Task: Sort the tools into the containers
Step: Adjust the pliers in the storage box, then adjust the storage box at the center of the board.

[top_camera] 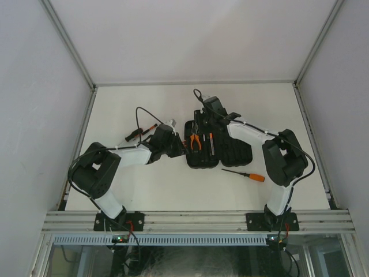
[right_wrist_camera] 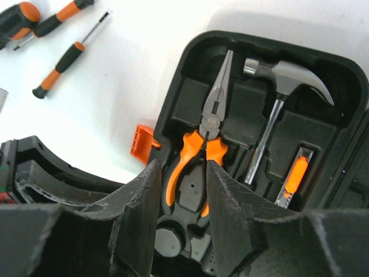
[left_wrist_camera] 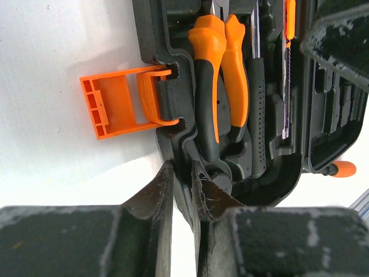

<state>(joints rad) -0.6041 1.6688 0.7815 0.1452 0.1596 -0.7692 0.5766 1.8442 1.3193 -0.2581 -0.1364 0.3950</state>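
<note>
Right wrist: we see right tool [right_wrist_camera: 180, 196] part open over pliers [right_wrist_camera: 212, 109] seated in case [right_wrist_camera: 277, 46], hammer [right_wrist_camera: 288, 75] beside. Our left tool [left_wrist_camera: 183, 190] narrow, pinching case rim. Screwdriver [top_camera: 245, 174] loose on counter [top_camera: 173, 190].

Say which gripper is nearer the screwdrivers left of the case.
Left. The left gripper grips the tool case rim facing the screwdrivers; the right gripper hovers over the pliers inside.

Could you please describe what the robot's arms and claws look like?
The left arm and right arm have white links, bulky black joints and thin black cables at the wrists. The left claw and right claw each have two black, scuffed, wedge-shaped fingers.
</note>
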